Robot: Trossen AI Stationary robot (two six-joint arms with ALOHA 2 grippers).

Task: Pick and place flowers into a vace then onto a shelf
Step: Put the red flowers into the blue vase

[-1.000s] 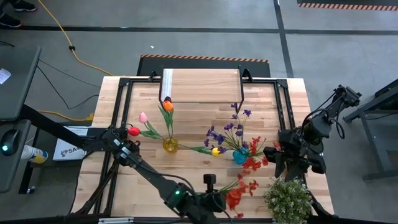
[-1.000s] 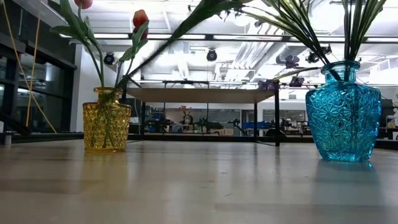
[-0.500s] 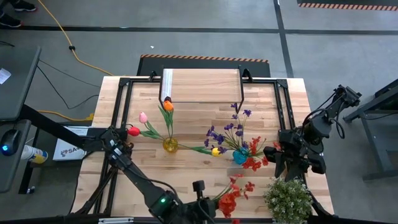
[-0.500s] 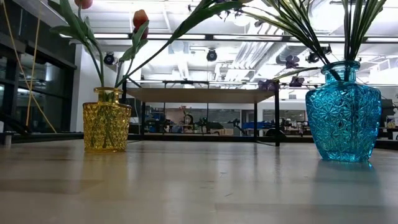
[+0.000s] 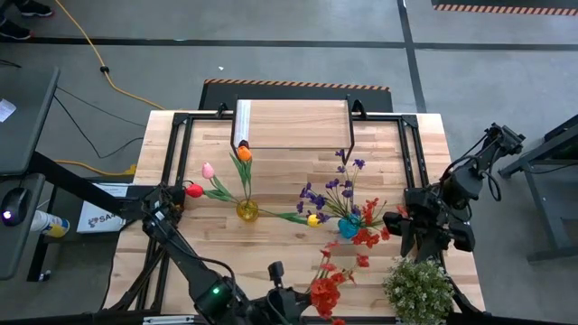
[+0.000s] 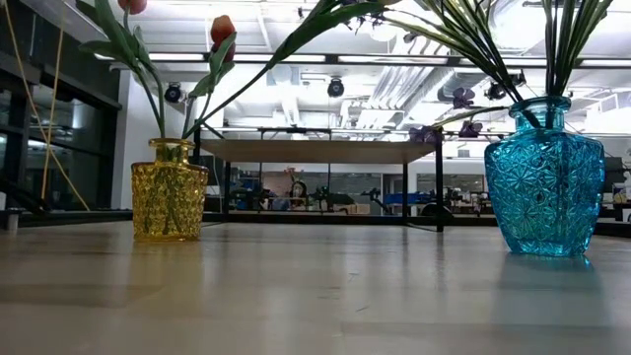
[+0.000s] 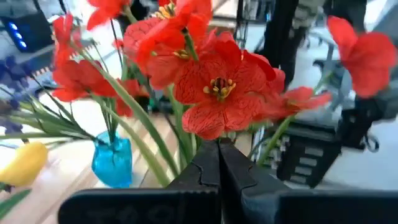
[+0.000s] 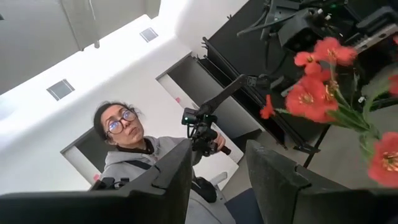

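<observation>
A spray of red flowers (image 7: 214, 93) stands up out of my left gripper (image 7: 219, 155), which is shut on it at the table's near edge (image 5: 302, 300). The yellow vase (image 5: 247, 210) holds pink, red, orange and yellow tulips. The blue vase (image 5: 349, 227) holds purple sprays, and a yellow tulip (image 5: 313, 218) leans toward it from the yellow vase. The shelf (image 5: 292, 125) stands at the far edge. My right gripper (image 5: 408, 224) waits open near the right edge, fingers (image 8: 180, 168) apart with nothing between them. My left gripper pinches the spray's green stems (image 7: 188, 144) between its two shut fingers, just below the blossoms. The fingers come at it roughly level from the table's near left. The red blossoms (image 5: 325, 289) fan out beyond the fingertips, clear of the table.
A bushy green potted plant (image 5: 418, 289) stands at the near right corner. More red blossoms (image 5: 368, 235) lie between the blue vase and my right gripper. A black frame (image 5: 181, 135) rims the table. A person (image 8: 127, 140) shows beyond it.
My left gripper has moved up and toward the table's left edge along the near edge, rolling as it went. It has stayed shut and carried the red spray with it.
</observation>
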